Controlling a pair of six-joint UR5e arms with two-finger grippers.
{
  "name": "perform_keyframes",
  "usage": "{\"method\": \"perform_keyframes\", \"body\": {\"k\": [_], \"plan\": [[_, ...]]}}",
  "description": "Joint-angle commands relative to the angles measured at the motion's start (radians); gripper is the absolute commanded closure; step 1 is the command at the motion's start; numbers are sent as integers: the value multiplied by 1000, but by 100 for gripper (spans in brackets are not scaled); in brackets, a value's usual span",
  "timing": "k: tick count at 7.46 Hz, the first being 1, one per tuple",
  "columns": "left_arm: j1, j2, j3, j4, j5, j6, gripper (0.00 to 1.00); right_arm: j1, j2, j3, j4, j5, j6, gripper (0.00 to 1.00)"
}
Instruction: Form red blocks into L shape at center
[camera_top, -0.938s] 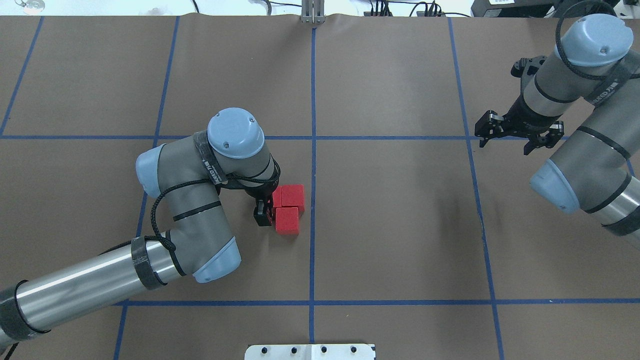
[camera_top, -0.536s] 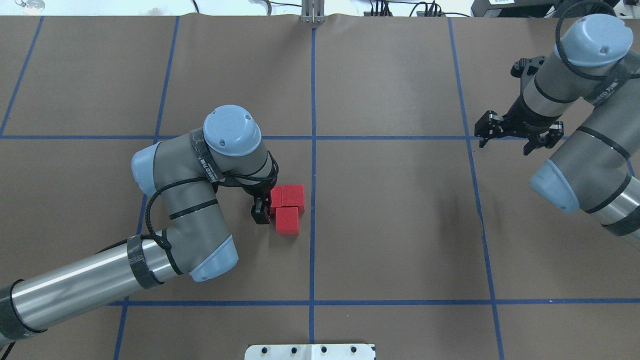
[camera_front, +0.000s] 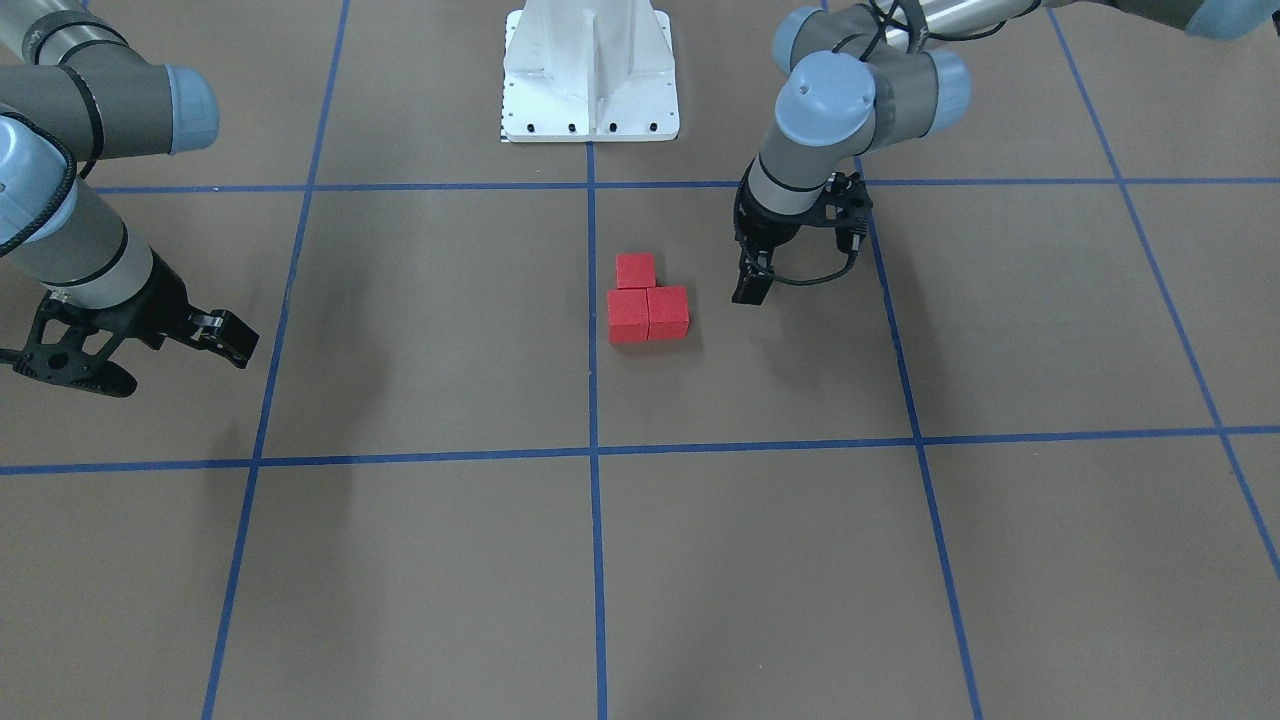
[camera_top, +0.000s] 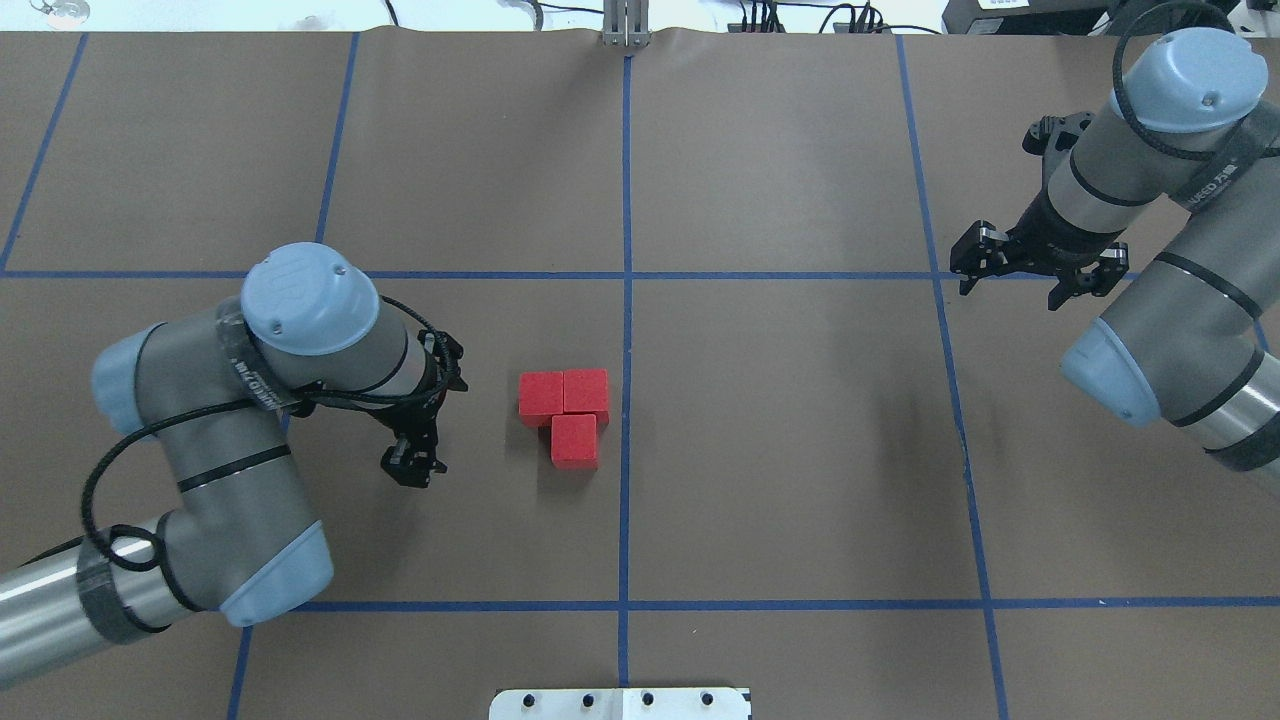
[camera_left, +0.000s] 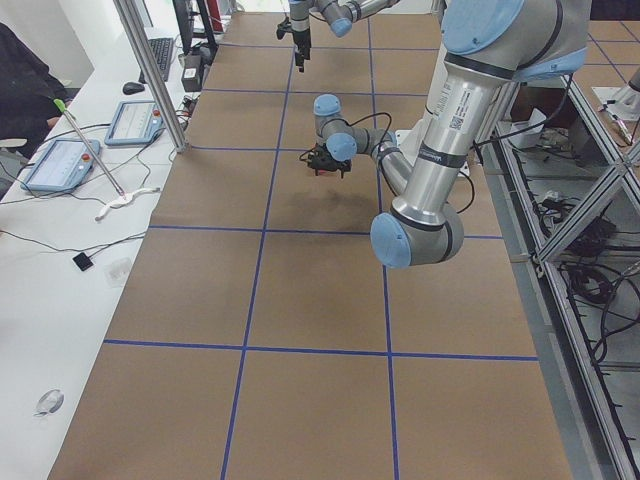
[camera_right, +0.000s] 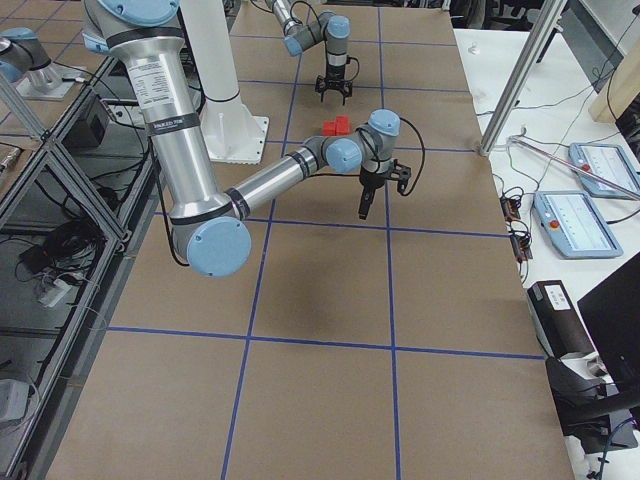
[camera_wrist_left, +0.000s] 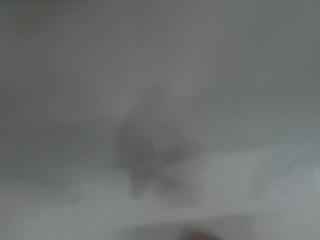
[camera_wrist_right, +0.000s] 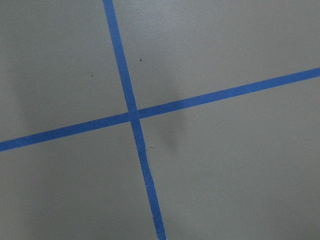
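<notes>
Three red blocks (camera_top: 563, 415) touch in an L on the bench (camera_top: 800, 450) beside its middle tape line (camera_top: 626, 200); left jaws open and empty nearby, right jaws open well apart, so only withdrawing seems left.

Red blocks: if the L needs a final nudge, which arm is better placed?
Left. The left gripper hangs beside the red blocks in the same grid square; the right gripper is open, far off across the centre line.

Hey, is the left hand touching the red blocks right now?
Apart. In the overhead view, bare brown table shows between the left hand and the nearest of the red blocks.
</notes>
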Motion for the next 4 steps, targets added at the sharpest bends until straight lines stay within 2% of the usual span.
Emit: {"method": "perform_keyframes", "body": {"k": [1, 3, 4], "plan": [[-23, 132, -98, -2, -30, 134, 0, 1, 0, 0, 1, -1, 0, 0], [-38, 187, -155, -2, -46, 235, 0, 3, 0, 3, 1, -1, -5, 0], [-61, 240, -211, -1, -61, 361, 0, 16, -3, 3, 1, -1, -15, 0]]}}
